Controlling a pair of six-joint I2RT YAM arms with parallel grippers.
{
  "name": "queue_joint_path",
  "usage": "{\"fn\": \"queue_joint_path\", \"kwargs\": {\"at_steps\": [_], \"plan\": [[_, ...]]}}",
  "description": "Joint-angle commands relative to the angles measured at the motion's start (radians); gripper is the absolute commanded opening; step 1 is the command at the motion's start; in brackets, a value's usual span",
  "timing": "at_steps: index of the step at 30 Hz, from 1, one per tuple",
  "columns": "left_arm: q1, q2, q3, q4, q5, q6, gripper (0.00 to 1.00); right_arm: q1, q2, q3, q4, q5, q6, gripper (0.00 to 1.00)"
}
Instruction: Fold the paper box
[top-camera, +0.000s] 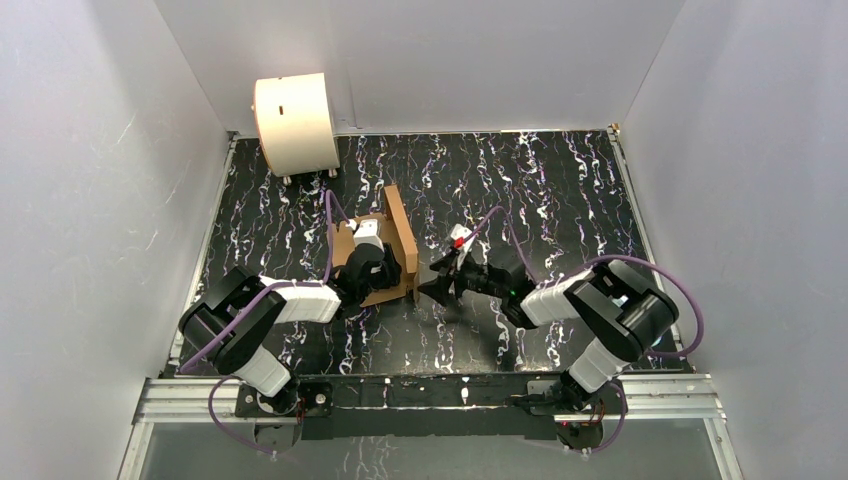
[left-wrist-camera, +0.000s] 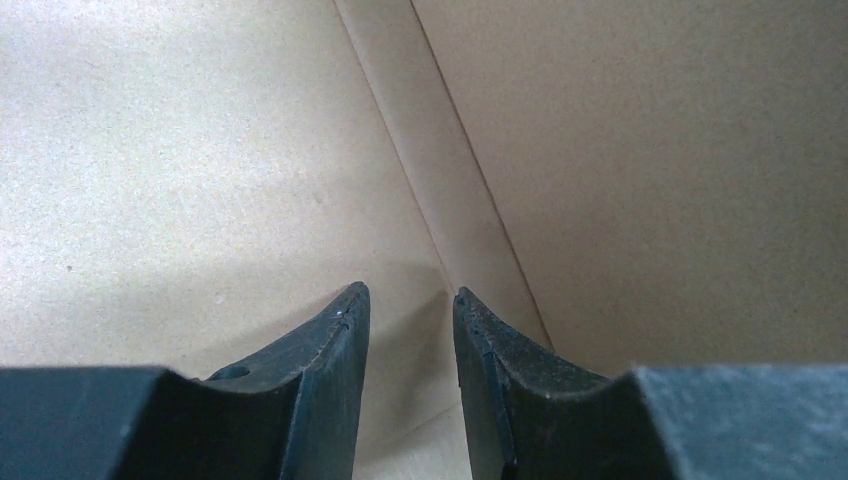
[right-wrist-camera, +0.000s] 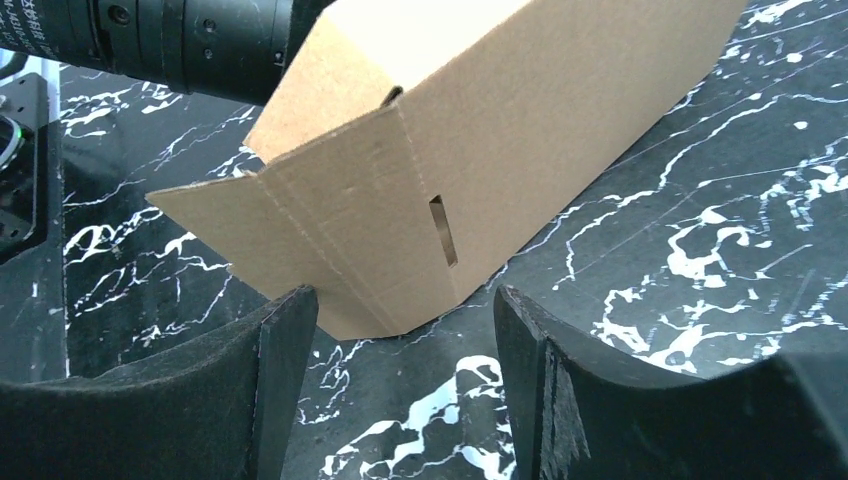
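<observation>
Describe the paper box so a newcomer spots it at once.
On the black marbled table, look left of centre, just ahead of the left arm. The paper box is the brown cardboard piece with one wall standing upright; unlike the cream drum at the back, it is flat-sided and angular.

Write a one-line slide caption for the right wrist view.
Open right jaws face the slotted corner of the partly folded paper box on the black marbled table.
</observation>
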Motion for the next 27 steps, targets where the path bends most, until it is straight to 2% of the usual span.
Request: {"fn": "queue_joint_path", "kwargs": {"at_steps": [1,12,18,24,27], "plan": [[-0.001,0.023,0.003,-0.098,0.052,-0.019,0.34,0.025,0.044,0.026,0.142,0.023,0.059,0.74],[-0.004,0.027,0.001,-0.085,0.088,-0.044,0.33,0.036,0.173,0.068,0.283,0.251,0.076,0.72],[-0.009,-0.004,-0.004,-0.093,0.093,-0.081,0.33,0.036,0.161,0.061,0.272,0.249,0.057,0.72],[-0.008,-0.125,0.003,-0.190,0.026,-0.074,0.38,0.036,-0.045,0.005,0.012,0.325,0.002,0.74],[-0.005,-0.180,0.023,-0.245,0.001,-0.040,0.43,0.058,-0.168,0.035,-0.244,0.397,0.034,0.77]]}}
